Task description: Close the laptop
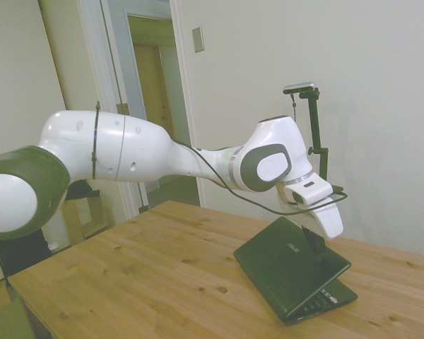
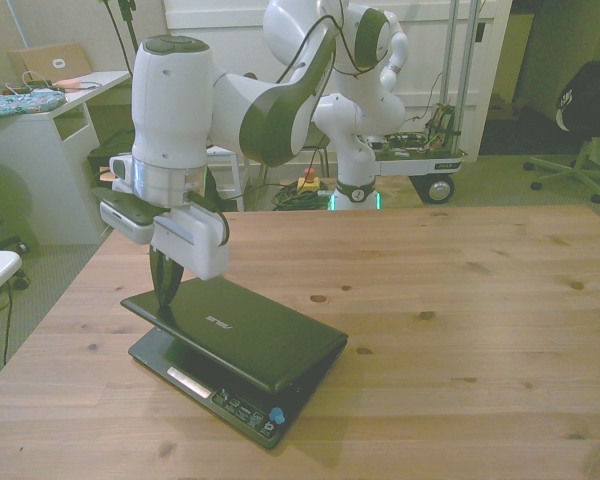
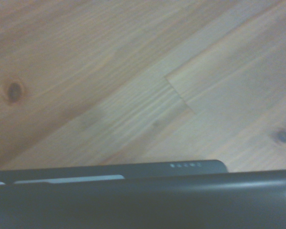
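Jaws nearly together, dark fingers of gripper [image 2: 167, 283] pressing on the lid's raised edge, gripping nothing. Laptop [image 2: 242, 335]: black, slim, glossy lid lowered most of the way over its base, at the front view's left. Table [image 2: 460, 300]: knotty pale wood planks.

— What sort of place is it?
— A robotics lab in an office-like room: beyond the tool [image 2: 166, 290], a wheeled cart [image 2: 420, 160] carrying electronics, office chairs [image 2: 578, 150], a cluttered white desk [image 2: 50, 120].
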Action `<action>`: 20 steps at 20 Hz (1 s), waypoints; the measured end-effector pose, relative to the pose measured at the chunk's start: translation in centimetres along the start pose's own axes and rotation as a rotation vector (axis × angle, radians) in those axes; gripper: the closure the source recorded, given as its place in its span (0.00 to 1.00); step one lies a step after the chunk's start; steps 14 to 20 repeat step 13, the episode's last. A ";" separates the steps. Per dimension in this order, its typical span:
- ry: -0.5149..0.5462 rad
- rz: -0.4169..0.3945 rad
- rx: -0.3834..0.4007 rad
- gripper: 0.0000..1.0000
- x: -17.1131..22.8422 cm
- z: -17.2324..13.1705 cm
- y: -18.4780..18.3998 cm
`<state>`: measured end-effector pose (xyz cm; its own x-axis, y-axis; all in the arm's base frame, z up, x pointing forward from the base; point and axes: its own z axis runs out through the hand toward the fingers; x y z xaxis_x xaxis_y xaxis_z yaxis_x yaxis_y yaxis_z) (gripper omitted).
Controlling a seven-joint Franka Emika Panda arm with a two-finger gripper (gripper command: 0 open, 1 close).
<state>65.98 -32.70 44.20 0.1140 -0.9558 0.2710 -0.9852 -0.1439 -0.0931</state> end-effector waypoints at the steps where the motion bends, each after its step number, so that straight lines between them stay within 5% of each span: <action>1: -0.003 -0.008 -0.003 1.00 -0.3 0.6 -0.8; 7: -0.028 -0.038 -0.034 1.00 -1.6 5.7 -2.4; 9: -0.028 -0.052 -0.003 1.00 -1.8 3.7 -2.9; 13: -0.041 -0.083 0.083 1.00 -3.6 -8.6 -2.7; 20: -0.041 -0.083 0.083 1.00 -3.6 -8.6 -2.7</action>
